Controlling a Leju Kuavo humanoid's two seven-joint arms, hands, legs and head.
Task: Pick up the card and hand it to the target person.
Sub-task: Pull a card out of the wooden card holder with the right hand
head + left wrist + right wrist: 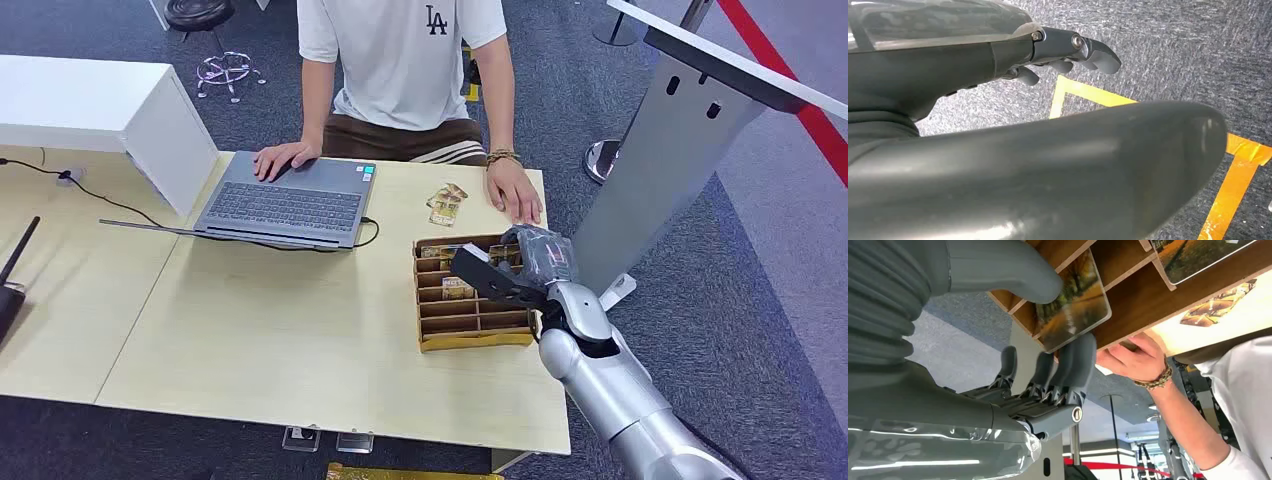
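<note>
Wooden organiser: a brown slotted box [470,320] sits near the right end of the pale bench [250,340], with several cards standing in its compartments.
Surroundings: an open grey laptop [290,205] lies at the far side of the bench, a black cable [60,175] running off to its left, and a white box [100,105] stands at the far left corner.
Loose cards: a small pile [447,205] lies flat on the bench between the laptop and the organiser, apart from both.
Person: someone in a white T-shirt [400,50] stands at the far edge, one hand on the laptop, the other hand [515,190] flat on the bench just beyond the organiser's far right corner, close to the robot's fingers.
Other obstacles: a grey slanted panel [660,150] rises just right of the bench.
Card: one card with an autumn-coloured picture [1075,302] stands in a compartment at the organiser's right side.
Right hand: the right hand [515,270] hovers over the organiser's far right part; in the wrist view its thumb lies at one face of the card and its fingers [1075,362] curl at the card's free edge, so it appears to pinch the card, which is not lifted out.
Left hand: the left hand [1058,55] hangs over grey carpet with yellow tape [1233,185], fingers loosely curled, holding nothing.
</note>
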